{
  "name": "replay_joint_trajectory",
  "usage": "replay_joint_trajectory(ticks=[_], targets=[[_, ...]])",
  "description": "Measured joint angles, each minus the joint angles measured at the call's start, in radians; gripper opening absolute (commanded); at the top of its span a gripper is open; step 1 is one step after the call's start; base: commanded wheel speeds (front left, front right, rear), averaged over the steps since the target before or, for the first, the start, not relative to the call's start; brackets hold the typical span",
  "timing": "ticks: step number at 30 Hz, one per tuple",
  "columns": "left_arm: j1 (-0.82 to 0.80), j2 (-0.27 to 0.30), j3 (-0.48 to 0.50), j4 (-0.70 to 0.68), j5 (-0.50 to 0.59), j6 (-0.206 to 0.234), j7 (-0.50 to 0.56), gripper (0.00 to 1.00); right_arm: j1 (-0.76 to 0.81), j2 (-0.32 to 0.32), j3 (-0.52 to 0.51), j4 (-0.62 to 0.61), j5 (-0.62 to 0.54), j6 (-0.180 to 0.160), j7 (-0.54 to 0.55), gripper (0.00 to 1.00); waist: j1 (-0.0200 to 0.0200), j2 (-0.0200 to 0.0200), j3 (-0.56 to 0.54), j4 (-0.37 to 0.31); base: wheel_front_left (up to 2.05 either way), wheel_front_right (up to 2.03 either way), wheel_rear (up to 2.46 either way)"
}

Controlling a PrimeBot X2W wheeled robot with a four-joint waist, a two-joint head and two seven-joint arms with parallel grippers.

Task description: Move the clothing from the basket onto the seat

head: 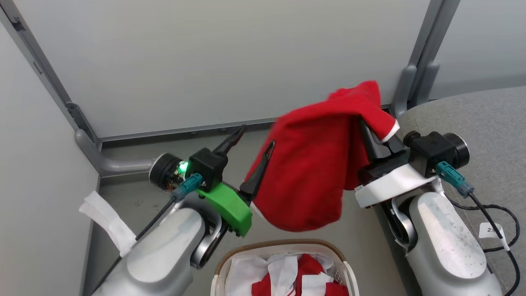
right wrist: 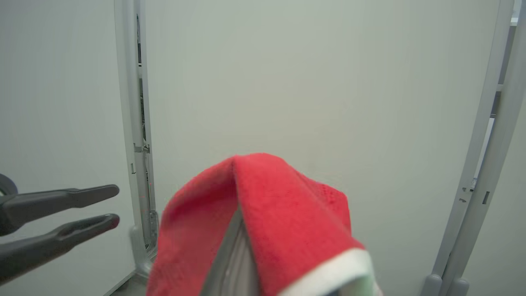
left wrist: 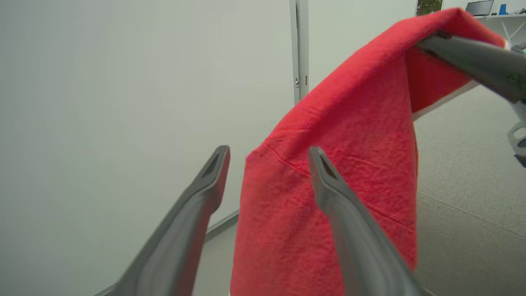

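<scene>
While R gripper clamps red garment aloft, L gripper stands wide, empty, just beside it. Not yet on seat, right of R gripper; more clothing left in basket below.

The clothing is soft red cloth with a fuzzy, towel-like nap, matt, edged in smoother white trim; the basket is white plastic with a brown woven rim; the seat is coarse grey woven fabric, matt; the left gripper has smooth matt dark jaws on a glossy green plastic mount; the right forearm looks like silvery satin metal, speckled.
</scene>
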Motion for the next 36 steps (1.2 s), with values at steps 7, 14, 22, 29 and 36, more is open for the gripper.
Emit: replay_joint_trajectory(ticks=[7,14,22,29,36], targets=[[0.135,-0.016,0.048,0.01,0.007,-0.005,-0.01,1.0,0.01,0.0,-0.04,-0.01,-0.021,0.0,0.0,0.0,0.0,0.0,0.003,-0.007,0.0,0.0,0.0],[0.256,-0.029,0.121,-0.009,0.08,-0.023,-0.011,1.0,0.032,0.0,-0.069,-0.01,-0.031,0.0,0.0,0.0,0.0,0.0,0.006,-0.013,0.0,0.0,0.0],[0.323,-0.062,0.196,-0.007,0.148,-0.049,-0.012,1.0,0.045,0.0,-0.076,-0.003,-0.037,0.0,0.0,0.0,0.0,0.0,0.008,-0.021,0.0,0.0,0.0],[0.359,-0.093,0.24,-0.009,0.205,-0.071,-0.012,1.0,0.041,0.0,-0.069,0.001,-0.047,0.0,0.0,0.0,0.0,0.0,0.015,-0.069,0.0,0.0,0.0],[0.381,-0.129,0.281,-0.038,0.249,-0.081,-0.012,1.0,0.031,0.0,-0.056,0.002,-0.058,0.0,0.0,0.0,0.0,0.0,0.028,-0.172,0.0,0.0,0.0]])
